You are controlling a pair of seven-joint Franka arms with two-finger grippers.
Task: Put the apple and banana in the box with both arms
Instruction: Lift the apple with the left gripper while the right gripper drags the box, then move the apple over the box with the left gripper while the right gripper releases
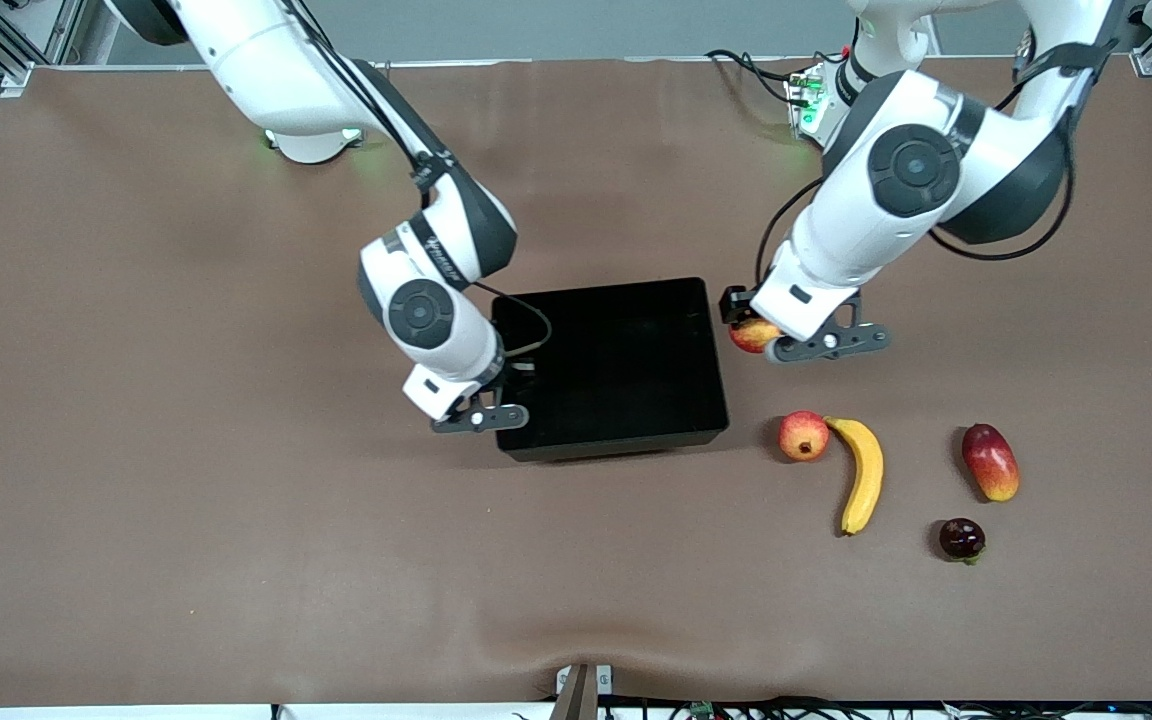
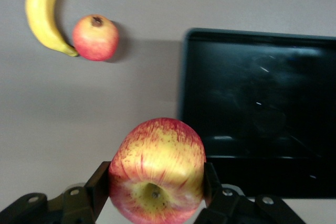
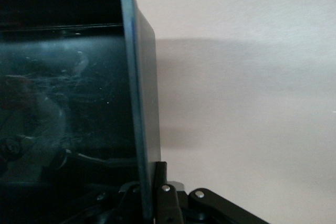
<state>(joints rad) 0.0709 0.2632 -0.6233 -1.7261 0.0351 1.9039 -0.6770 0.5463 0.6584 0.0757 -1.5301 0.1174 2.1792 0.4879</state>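
Observation:
My left gripper is shut on the apple, red with yellow streaks. It holds the apple over the table just beside the black box, at the box's end toward the left arm. In the left wrist view the apple sits between the fingers, with the box beside it. My right gripper is shut on the box's wall at the end toward the right arm. The right wrist view shows that wall pinched between the fingers. The yellow banana lies on the table nearer the front camera than the apple.
A reddish round fruit with a dark crown touches the banana's end; both show in the left wrist view. A red-yellow mango and a small dark fruit lie toward the left arm's end. The box is empty inside.

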